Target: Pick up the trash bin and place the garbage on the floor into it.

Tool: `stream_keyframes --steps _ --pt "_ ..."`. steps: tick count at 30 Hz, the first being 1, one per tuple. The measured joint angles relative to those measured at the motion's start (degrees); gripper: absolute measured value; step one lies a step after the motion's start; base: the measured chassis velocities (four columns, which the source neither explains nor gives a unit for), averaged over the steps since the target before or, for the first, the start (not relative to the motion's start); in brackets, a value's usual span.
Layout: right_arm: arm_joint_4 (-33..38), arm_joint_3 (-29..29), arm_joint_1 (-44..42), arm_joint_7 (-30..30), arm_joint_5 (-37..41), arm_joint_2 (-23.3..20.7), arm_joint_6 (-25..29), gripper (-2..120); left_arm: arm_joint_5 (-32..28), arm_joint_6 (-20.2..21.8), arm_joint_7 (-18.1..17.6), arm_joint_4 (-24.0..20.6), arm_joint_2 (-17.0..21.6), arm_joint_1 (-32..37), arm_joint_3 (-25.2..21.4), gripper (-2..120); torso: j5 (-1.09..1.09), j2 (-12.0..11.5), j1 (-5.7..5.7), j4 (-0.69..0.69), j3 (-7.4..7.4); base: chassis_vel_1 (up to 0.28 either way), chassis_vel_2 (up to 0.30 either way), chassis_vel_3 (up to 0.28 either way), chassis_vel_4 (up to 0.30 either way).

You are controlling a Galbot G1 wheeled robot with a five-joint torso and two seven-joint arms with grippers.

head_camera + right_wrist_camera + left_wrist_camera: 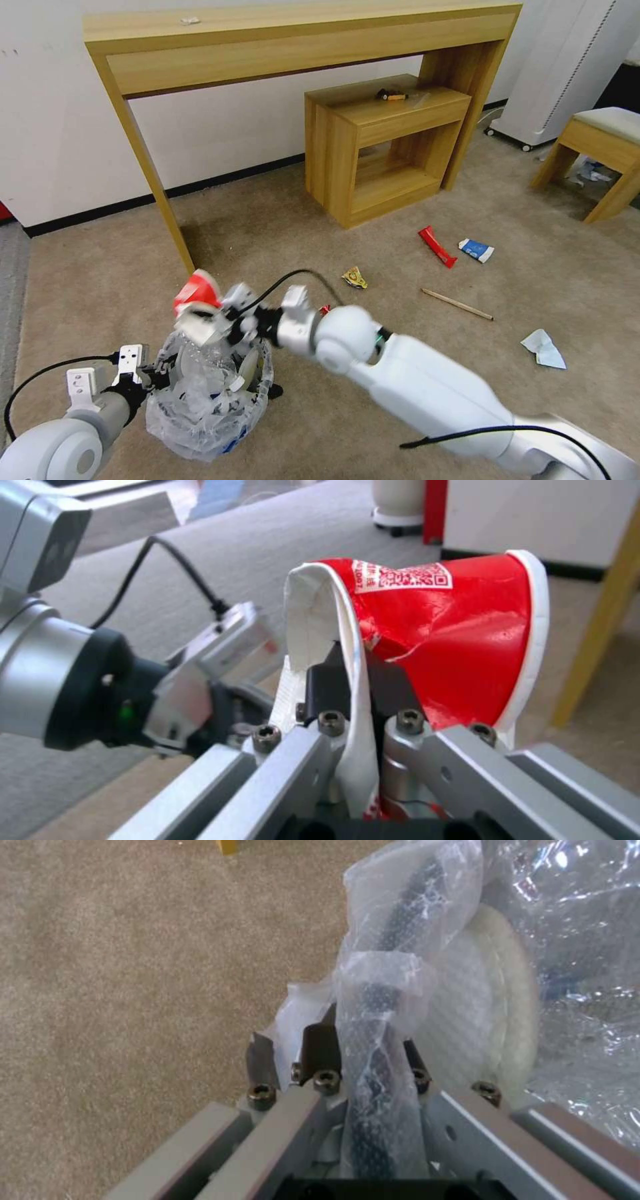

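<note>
The left end effector (363, 1060) is pinching the bin's (207, 400) bagged rim, keeping it steady just off the floor (300, 213), while the right end effector (353, 680) is clamping a crushed red cup (440, 640) right above the opening, probably for dropping in.

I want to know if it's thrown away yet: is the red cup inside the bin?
Not yet. The right gripper holds the red cup above the trash bin.
</note>
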Motion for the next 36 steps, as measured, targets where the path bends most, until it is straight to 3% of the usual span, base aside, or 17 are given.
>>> stream_keyframes --steps 13,20,29,36 --pt "-7.2 -3.4 -2.6 3.0 9.5 4.1 -1.8 0 -2.2 0.0 -1.0 -0.6 0.2 0.1 -0.1 0 0.02 0.0 0.00 0.00 0.00 0.000 0.000 0.000 0.000" --pt "-7.4 -3.8 -4.1 3.7 10.9 3.6 -2.5 0 -2.5 0.1 -1.0 -0.6 0.3 0.2 -0.4 0 0.02 0.0 0.00 0.00 0.00 0.000 0.000 0.000 0.000" --pt "-2.1 -4.1 -4.2 5.6 11.6 0.9 -3.9 0 -2.2 0.1 -0.2 0.4 0.2 -0.3 -1.0 0 0.02 0.0 0.00 0.00 0.00 0.000 0.000 0.000 0.000" --pt "-4.2 -3.8 -5.2 6.5 11.4 0.4 -3.9 0 -2.3 0.0 -0.1 -0.2 0.3 -0.4 -0.9 0 0.03 0.0 0.00 -0.01 0.00 0.000 0.000 0.000 0.000"
